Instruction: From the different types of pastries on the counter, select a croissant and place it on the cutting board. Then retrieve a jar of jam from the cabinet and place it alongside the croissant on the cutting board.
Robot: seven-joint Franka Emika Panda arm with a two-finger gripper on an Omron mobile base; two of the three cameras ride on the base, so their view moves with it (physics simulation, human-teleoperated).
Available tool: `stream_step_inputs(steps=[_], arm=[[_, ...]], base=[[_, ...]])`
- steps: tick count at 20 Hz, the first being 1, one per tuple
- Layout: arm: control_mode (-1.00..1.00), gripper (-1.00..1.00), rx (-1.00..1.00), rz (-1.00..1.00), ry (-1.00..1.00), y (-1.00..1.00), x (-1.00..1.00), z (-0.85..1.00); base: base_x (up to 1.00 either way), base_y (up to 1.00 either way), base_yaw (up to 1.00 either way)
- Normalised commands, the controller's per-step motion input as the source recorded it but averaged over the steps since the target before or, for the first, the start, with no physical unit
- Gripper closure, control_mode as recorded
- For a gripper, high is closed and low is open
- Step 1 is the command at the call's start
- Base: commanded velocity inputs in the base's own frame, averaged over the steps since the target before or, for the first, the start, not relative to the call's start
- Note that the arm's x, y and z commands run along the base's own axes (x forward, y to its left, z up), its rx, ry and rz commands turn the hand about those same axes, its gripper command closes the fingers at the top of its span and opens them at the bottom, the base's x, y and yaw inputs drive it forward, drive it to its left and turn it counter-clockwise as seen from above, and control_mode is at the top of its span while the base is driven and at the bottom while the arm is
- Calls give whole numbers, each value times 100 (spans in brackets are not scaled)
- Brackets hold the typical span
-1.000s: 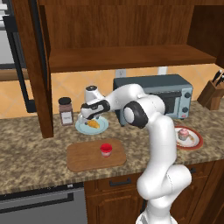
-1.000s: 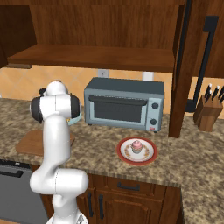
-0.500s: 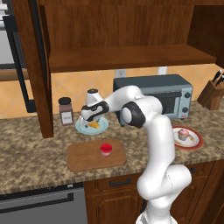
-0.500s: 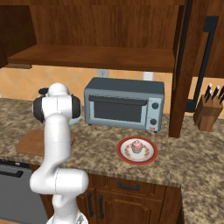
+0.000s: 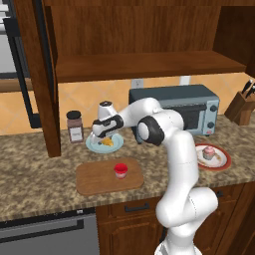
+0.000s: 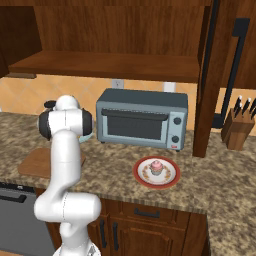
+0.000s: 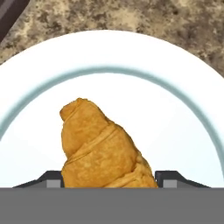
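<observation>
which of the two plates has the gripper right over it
The white plate with the bluish ring, holding the croissant, left of the toaster oven. The red-rimmed plate with the cupcake sits far right.

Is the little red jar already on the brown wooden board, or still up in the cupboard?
On the board: the little red jar stands upright on the brown wooden board, right of its middle.

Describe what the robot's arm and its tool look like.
The glossy white, rounded-segment arm has dark grey disc caps at its joints. Its tool is a dark block on a white wrist, ending in two small dark finger tips. No cables or markings are visible.
</observation>
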Motion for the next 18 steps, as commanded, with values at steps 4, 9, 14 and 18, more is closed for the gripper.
stream_step_inputs(steps=[4, 9, 14, 18], arm=[[-100, 100, 0, 2, 0, 0, 0, 0], [-100, 100, -1, 1, 0, -2, 0, 16], [-100, 100, -1, 0, 0, 0, 0, 20], [-100, 100, 0, 0, 0, 0, -7, 24]], base=[[0, 0, 0], [0, 0, 0], [0, 0, 0], [0, 0, 0]])
